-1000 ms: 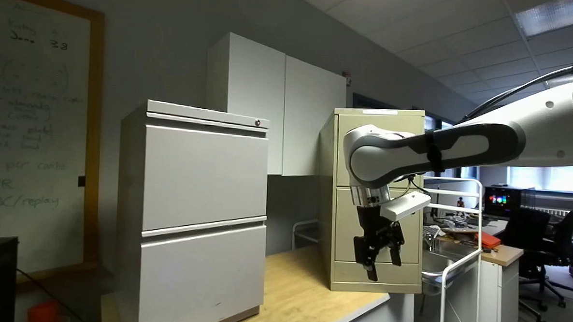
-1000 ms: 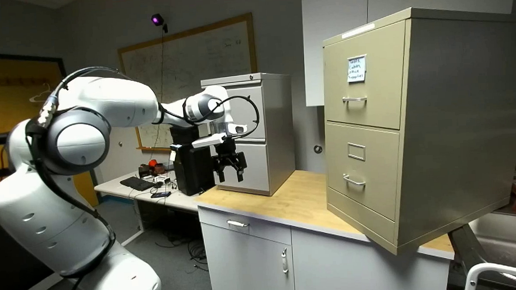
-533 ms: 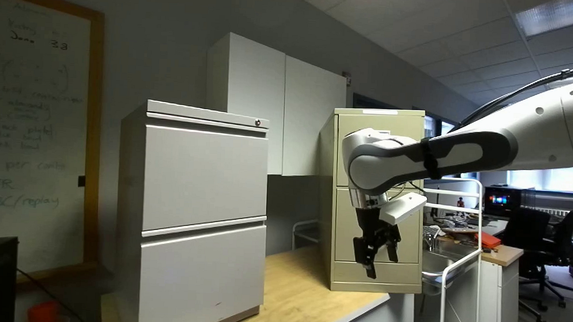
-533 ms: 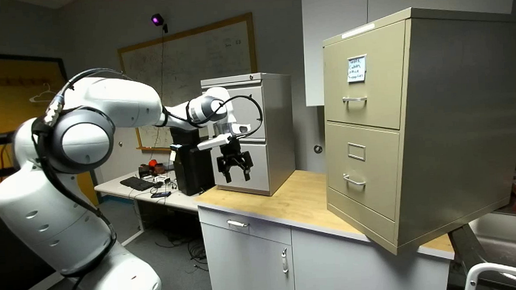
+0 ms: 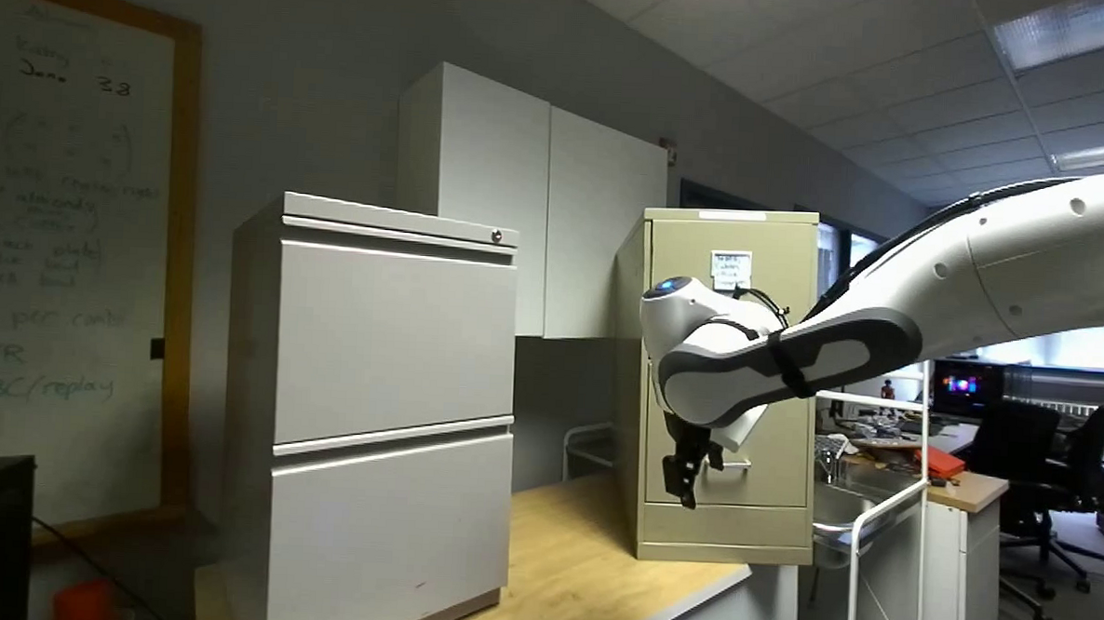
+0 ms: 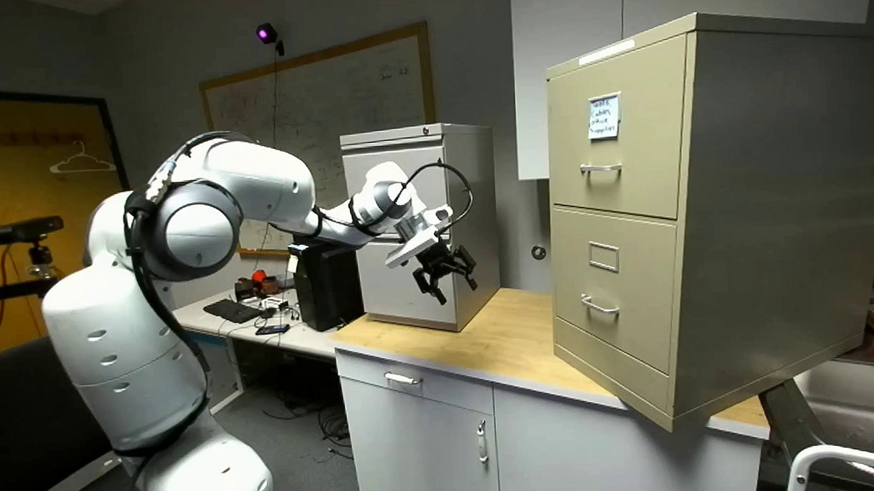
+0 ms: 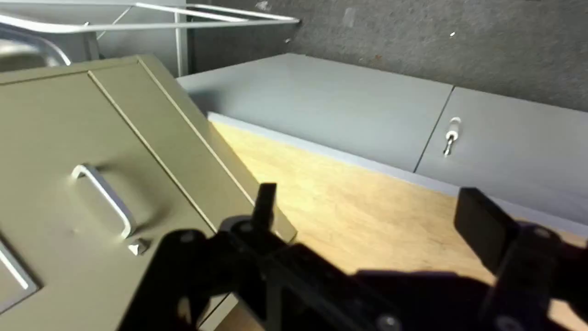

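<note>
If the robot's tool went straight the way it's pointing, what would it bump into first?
Probably the wooden countertop: the tool slants down, and the wrist view shows it between the fingers. Depth is unclear; one finger might clip the beige cabinet.

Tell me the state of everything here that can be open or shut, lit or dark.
Gripper: open, nothing held
Beige cabinet's upper drawer: shut
Beige cabinet's lower drawer: shut
Grey cabinet's drawers: both shut
Counter drawer: shut
Counter door: shut
Wall cabinet doors: shut
Yellow door: looks shut, partly hidden
Background screen: lit
Small high device: glowing purple
</note>
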Action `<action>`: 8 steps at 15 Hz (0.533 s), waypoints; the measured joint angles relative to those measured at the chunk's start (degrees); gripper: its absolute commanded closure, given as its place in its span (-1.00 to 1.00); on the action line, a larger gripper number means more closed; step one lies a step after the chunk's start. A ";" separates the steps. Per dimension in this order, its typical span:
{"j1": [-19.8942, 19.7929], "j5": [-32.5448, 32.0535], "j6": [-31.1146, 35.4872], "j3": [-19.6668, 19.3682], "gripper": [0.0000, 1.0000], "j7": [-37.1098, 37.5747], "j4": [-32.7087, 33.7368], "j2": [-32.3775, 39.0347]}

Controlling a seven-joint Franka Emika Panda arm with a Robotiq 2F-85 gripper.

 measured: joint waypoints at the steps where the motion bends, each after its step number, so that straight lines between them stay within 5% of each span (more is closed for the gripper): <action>1: -0.33 -1.78 2.07 -0.51 -1.00 -0.07 1.00 1.43; 8: -3.48 -7.18 9.67 -5.53 -1.00 -1.46 12.93 10.99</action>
